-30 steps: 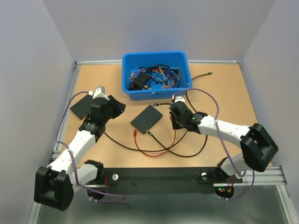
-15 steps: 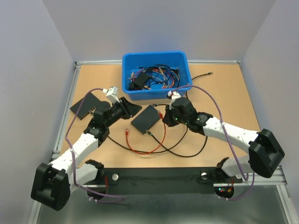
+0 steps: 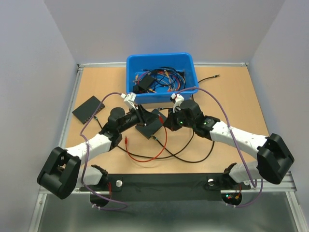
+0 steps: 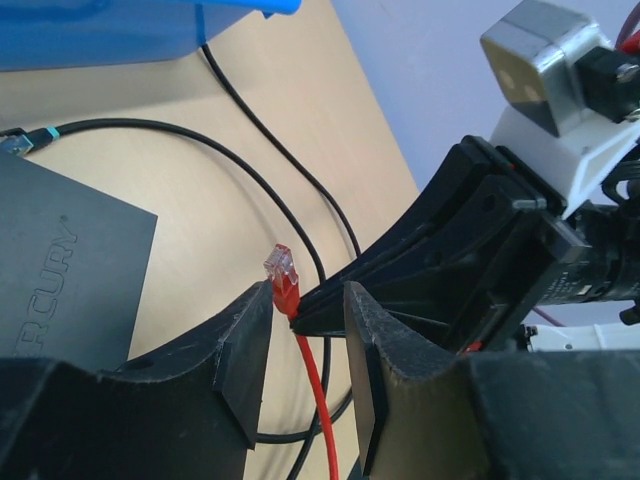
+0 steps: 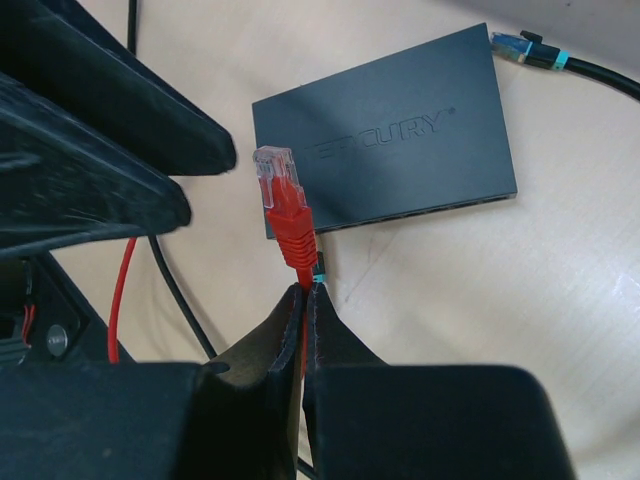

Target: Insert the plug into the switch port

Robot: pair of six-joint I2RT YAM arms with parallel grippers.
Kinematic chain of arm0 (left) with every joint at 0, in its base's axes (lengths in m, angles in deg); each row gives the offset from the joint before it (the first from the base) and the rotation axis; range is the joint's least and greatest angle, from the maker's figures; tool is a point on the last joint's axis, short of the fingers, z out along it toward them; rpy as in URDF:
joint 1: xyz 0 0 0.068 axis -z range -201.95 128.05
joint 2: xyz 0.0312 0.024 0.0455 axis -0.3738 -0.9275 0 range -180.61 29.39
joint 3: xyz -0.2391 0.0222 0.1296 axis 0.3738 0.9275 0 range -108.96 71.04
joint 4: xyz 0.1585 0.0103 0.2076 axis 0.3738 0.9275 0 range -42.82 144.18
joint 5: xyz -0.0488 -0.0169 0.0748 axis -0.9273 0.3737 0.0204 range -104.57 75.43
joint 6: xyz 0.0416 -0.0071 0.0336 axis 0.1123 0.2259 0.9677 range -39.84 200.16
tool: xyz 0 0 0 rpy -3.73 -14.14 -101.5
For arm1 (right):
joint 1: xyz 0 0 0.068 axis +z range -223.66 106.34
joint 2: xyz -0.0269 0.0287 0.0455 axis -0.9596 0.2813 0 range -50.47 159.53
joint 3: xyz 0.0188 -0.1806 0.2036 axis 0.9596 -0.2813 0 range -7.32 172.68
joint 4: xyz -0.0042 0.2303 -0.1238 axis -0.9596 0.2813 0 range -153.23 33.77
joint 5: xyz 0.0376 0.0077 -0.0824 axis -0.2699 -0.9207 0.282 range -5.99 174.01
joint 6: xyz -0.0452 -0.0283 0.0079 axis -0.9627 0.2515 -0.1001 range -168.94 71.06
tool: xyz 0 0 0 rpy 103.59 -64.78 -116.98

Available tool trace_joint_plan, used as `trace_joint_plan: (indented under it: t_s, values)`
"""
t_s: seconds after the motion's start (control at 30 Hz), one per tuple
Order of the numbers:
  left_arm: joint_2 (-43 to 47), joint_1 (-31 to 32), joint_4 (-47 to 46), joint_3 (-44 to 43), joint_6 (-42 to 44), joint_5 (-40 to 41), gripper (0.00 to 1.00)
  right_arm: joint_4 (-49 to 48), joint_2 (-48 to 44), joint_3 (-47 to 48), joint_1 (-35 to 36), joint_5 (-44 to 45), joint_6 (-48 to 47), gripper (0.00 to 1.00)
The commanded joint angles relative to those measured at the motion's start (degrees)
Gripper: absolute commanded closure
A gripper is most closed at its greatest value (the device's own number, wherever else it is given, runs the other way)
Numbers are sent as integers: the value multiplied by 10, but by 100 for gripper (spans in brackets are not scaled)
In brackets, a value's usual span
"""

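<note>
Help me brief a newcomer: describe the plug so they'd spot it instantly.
In front of the blue bin lies a black switch box. Right by it, the right gripper pinches the plug by its tail. It has a red boot and clear tip; the nearby connector is teal-banded on black cable.

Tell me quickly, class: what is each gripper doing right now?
Left gripper: open, fingers apart, holding nothing.
Right gripper: closed, holding the plug just behind its red boot.
</note>
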Motion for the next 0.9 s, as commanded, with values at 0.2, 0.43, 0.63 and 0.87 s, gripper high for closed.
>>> trace_joint_plan:
  t_s: [0.2,0.43,0.63,0.87]
  values:
    - [-27,21,-63,-13,3,14,54,-48,-16,5,2,-32,4,99]
    - [-33,22,-53,-11,11,37,54,-50,-25,5,2,-37,6,99]
    - [-35,22,-45,-12,16,56,54,-51,-26,4,2,-47,7,99]
    - [-25,23,-57,-17,16,66,55,-58,-29,1,2,-63,10,99]
